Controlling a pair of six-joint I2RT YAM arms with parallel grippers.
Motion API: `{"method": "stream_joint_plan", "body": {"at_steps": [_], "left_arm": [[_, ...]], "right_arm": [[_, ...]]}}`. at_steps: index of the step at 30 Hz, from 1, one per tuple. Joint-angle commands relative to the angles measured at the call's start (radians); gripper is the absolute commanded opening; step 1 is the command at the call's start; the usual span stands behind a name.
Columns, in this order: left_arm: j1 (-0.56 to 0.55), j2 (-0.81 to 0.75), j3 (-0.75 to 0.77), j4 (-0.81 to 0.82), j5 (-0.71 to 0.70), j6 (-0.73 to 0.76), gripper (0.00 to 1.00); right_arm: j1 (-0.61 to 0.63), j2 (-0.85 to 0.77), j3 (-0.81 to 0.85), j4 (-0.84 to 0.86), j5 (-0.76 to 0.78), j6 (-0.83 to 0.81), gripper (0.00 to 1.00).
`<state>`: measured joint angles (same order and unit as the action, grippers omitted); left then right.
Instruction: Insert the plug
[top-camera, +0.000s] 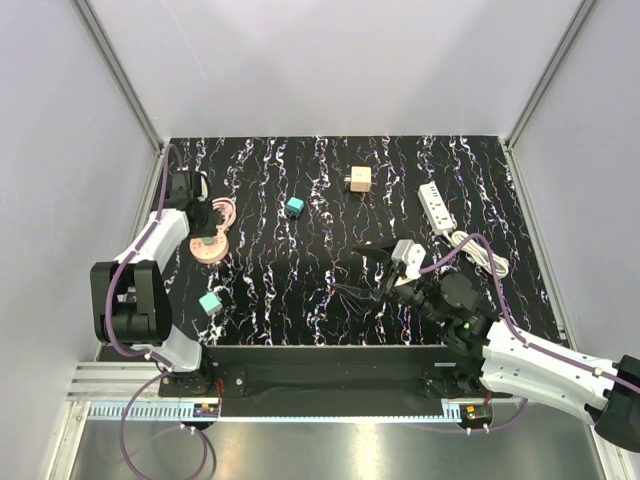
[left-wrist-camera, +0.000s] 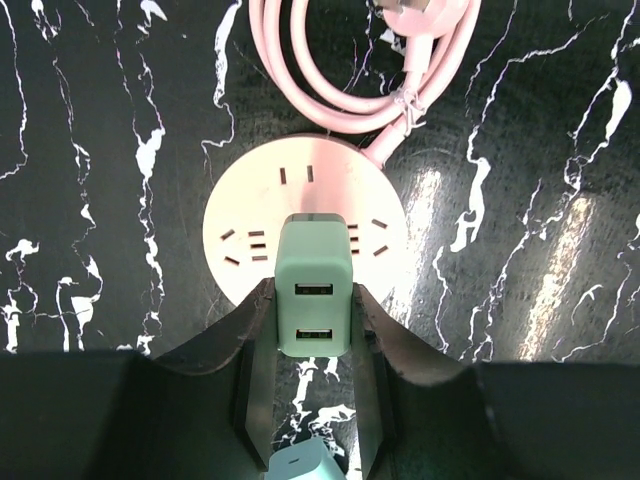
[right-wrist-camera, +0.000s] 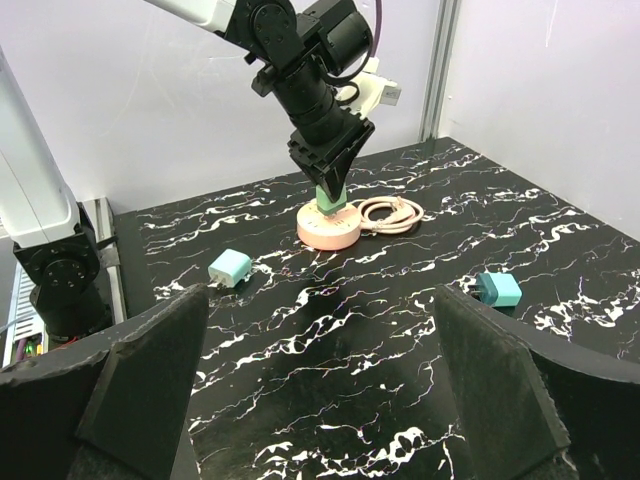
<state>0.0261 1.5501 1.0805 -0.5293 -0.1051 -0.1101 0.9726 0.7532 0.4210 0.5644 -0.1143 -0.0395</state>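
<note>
- Firmly closed, the left gripper (left-wrist-camera: 313, 300) pinched a green USB block (left-wrist-camera: 314, 270) by its two side faces. Its two USB ports faced the wrist camera.
- The block stood upright over the middle of a round pink socket (left-wrist-camera: 240, 200), with its base at the socket's top face. Whether its prongs were seated could not be told.
- A coiled pink cord (left-wrist-camera: 395, 135) lay just beyond the socket and ran into its rim.
- A pale mint cube (top-camera: 210, 302) lay on the black marbled table (top-camera: 300, 300), on the near side of the socket and apart from it.
- The right gripper (right-wrist-camera: 320, 300) was spread wide with nothing between its fingers (right-wrist-camera: 150, 370). It was held above the middle of the table.
- The plug (top-camera: 294, 207), teal-blue, lay free on the table between the pink socket and a tan cube (top-camera: 359, 180). Neither gripper touched it.
- From the right wrist camera the plug showed at right of centre, well apart from the right gripper.
- A white power strip (top-camera: 436, 207) lay toward the far right of the table, apart from the plug.
- Its white cord (top-camera: 480, 255) looped on the near side of the strip, close to the right arm.
</note>
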Motion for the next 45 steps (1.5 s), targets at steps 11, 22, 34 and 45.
{"method": "stream_joint_plan", "body": {"at_steps": [11, 22, 34, 45], "left_arm": [[0.001, -0.004, 0.062, 0.032, 0.047, -0.014, 0.0], [0.001, 0.036, 0.041, 0.034, 0.081, -0.034, 0.0], [0.003, 0.05, 0.07, -0.009, 0.078, -0.074, 0.0], [0.003, 0.048, 0.153, -0.101, 0.068, -0.054, 0.0]], "right_arm": [[0.003, 0.012, 0.005, 0.052, 0.011, 0.0, 1.0], [0.002, -0.003, 0.004, 0.038, 0.016, -0.005, 1.0], [0.002, 0.006, 0.005, 0.035, 0.01, -0.007, 1.0], [0.002, 0.015, 0.007, 0.035, -0.001, -0.003, 1.0]]}}
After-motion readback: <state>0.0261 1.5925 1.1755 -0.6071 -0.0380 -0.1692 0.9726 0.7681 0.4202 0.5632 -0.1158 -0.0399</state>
